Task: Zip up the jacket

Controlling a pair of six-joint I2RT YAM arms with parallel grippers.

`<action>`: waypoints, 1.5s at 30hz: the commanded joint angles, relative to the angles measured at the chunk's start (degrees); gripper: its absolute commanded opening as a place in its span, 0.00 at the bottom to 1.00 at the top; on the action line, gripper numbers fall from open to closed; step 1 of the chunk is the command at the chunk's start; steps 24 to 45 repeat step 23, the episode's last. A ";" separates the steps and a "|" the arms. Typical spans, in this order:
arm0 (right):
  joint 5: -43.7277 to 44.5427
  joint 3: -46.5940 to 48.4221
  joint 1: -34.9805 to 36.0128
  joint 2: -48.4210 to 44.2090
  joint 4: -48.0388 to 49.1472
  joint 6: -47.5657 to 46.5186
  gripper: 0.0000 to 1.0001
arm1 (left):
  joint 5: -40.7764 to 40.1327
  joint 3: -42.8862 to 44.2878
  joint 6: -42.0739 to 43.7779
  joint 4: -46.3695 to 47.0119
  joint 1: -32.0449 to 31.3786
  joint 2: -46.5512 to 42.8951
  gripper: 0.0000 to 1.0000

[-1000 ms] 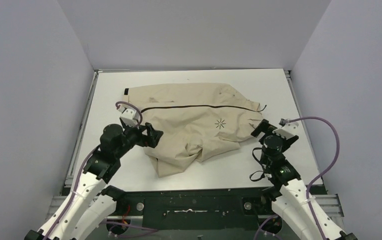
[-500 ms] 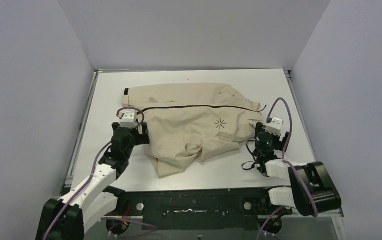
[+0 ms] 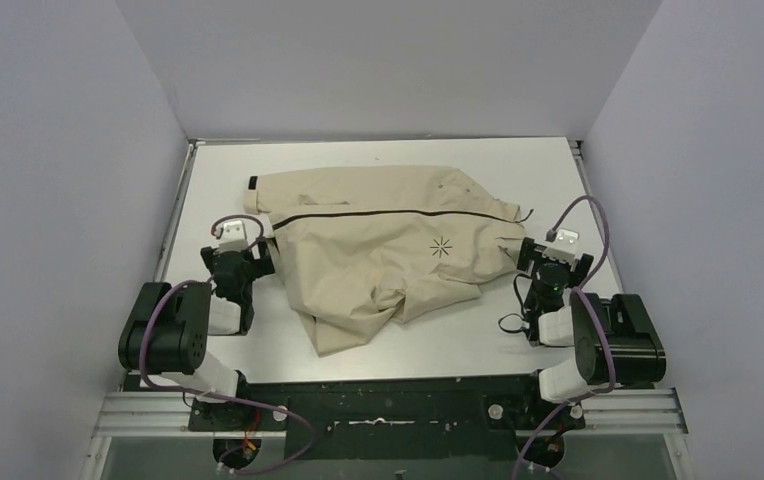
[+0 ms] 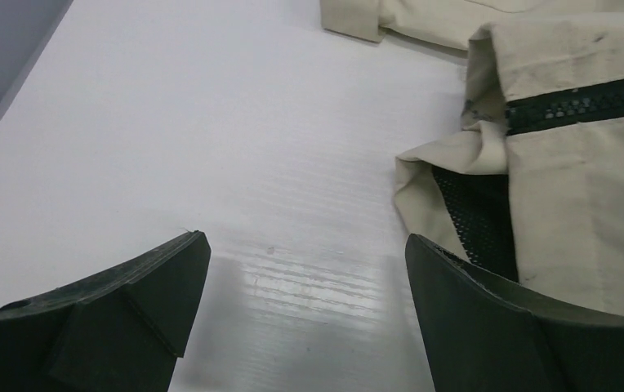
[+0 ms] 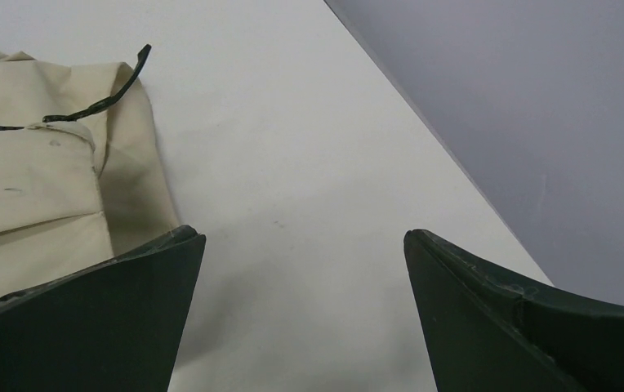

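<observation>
Two arms, both folded down low, elbows bent back over their bases at the near edge. Your left gripper (image 3: 248, 262) sits at the jacket's (image 3: 388, 255) 9 o'clock, just off the hem end. Its jaws are spread wide with nothing between them but bare table (image 3: 558, 170). In the left wrist view the zipper (image 4: 578, 102) shows at about 2 o'clock and the teeth look meshed at that end. Some black mesh lining (image 4: 476, 212) peeks out right under it.

Your right gripper (image 3: 553, 262) is at the jacket's 3 o'clock, near the collar end, and it's wide open and empty too. Its wrist view has beige fabric and a thin black cord (image 5: 100, 102) up at 10 o'clock.

The jacket itself lies mid-table, and the zipper runs 9 to 3 across it. You've got the star logo (image 3: 441, 247) just on the near side of that line. One crumpled fold of fabric hangs toward 6 o'clock, and a cuff with a black tab (image 3: 254, 184) is at 10 o'clock.
</observation>
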 commanded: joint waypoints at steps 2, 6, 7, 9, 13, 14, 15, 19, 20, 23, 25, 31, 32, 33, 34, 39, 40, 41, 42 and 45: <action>-6.00 1.43 -3.73 3.24 7.34 5.40 1.00 | 3.79 -2.41 -0.98 18.99 2.16 3.95 0.93; -6.83 3.74 -5.10 3.14 2.61 7.42 1.00 | 3.93 -2.26 -0.90 19.43 2.19 4.69 0.94; -6.72 3.87 -5.11 3.68 3.24 7.03 1.00 | 4.06 -2.59 -0.35 21.20 2.22 5.06 0.94; -6.89 3.94 -5.10 3.33 2.70 7.43 1.00 | 3.19 -3.03 -0.36 20.71 2.19 4.01 0.94; -6.92 4.03 -5.16 3.52 2.72 7.37 1.00 | 3.46 -3.20 -0.08 21.23 2.21 4.16 0.94; -7.07 4.01 -5.13 3.72 3.05 7.28 1.00 | 3.47 -3.11 -0.11 21.32 2.18 4.31 0.94; -7.03 4.00 -5.14 3.74 3.23 7.17 1.00 | 3.57 -3.20 0.06 21.69 2.20 4.44 0.94; -7.27 5.06 -5.09 4.28 1.50 7.26 1.00 | 3.62 -3.18 0.01 21.61 2.15 4.31 0.94; -7.51 5.31 -5.22 4.41 1.42 7.36 1.00 | 3.62 -3.18 0.01 21.55 2.16 4.34 0.94; -6.96 3.77 -5.22 3.61 3.25 6.98 1.00 | 3.62 -3.18 0.01 21.57 2.16 4.36 0.94; -6.96 3.77 -5.22 3.61 3.25 6.98 1.00 | 3.62 -3.18 0.01 21.57 2.16 4.36 0.94; -6.96 3.77 -5.22 3.61 3.25 6.98 1.00 | 3.62 -3.18 0.01 21.57 2.16 4.36 0.94; -6.96 3.77 -5.22 3.61 3.25 6.98 1.00 | 3.62 -3.18 0.01 21.57 2.16 4.36 0.94; -6.96 3.77 -5.22 3.61 3.25 6.98 1.00 | 3.62 -3.18 0.01 21.57 2.16 4.36 0.94; -6.96 3.77 -5.22 3.61 3.25 6.98 1.00 | 3.62 -3.18 0.01 21.57 2.16 4.36 0.94; -6.96 3.77 -5.22 3.61 3.25 6.98 1.00 | 3.62 -3.18 0.01 21.57 2.16 4.36 0.94; -6.96 3.77 -5.22 3.61 3.25 6.98 1.00 | 3.62 -3.18 0.01 21.57 2.16 4.36 0.94; -6.96 3.77 -5.22 3.61 3.25 6.98 1.00 | 3.62 -3.18 0.01 21.57 2.16 4.36 0.94; -6.96 3.77 -5.22 3.61 3.25 6.98 1.00 | 3.62 -3.18 0.01 21.57 2.16 4.36 0.94; -6.96 3.77 -5.22 3.61 3.25 6.98 1.00 | 3.62 -3.18 0.01 21.57 2.16 4.36 0.94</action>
